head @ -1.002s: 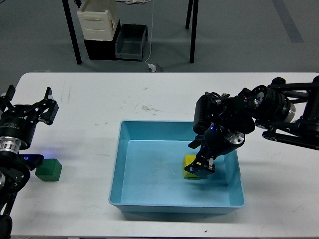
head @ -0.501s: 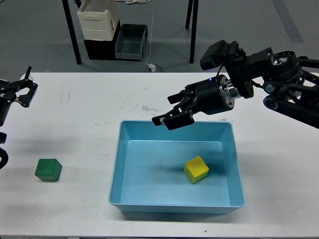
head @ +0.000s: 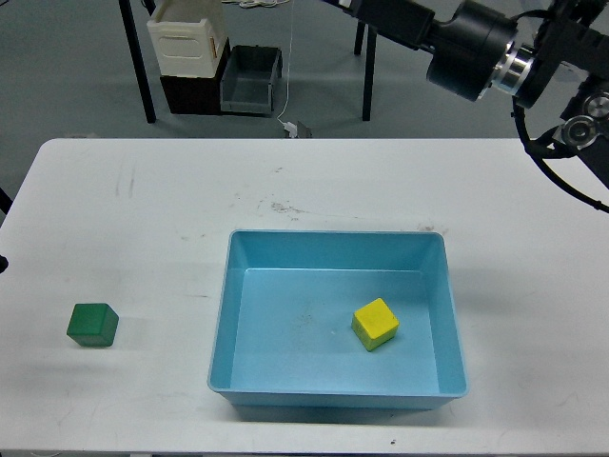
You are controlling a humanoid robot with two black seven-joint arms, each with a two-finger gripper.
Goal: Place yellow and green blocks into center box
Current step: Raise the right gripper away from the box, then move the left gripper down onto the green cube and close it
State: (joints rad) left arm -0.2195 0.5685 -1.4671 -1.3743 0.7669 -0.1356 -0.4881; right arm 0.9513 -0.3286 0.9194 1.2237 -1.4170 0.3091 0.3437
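A yellow block point(head: 376, 324) lies inside the light blue box point(head: 221, 324), right of its middle. A green block point(head: 92, 325) sits on the white table point(head: 143, 209) at the left, apart from the box. My right arm point(head: 476, 43) crosses the top right of the view, raised high, and its gripper end runs past the top edge, out of sight. My left arm and its gripper are out of the view.
Beyond the table's far edge, a cream container point(head: 187, 38) and a dark bin point(head: 249, 78) stand on the floor between black table legs point(head: 138, 67). A white cable with a plug point(head: 295, 127) hangs there.
My right arm has let go of the yellow block in the box, risen and swung up out of the top of the view. My left arm has pulled back off the left edge.
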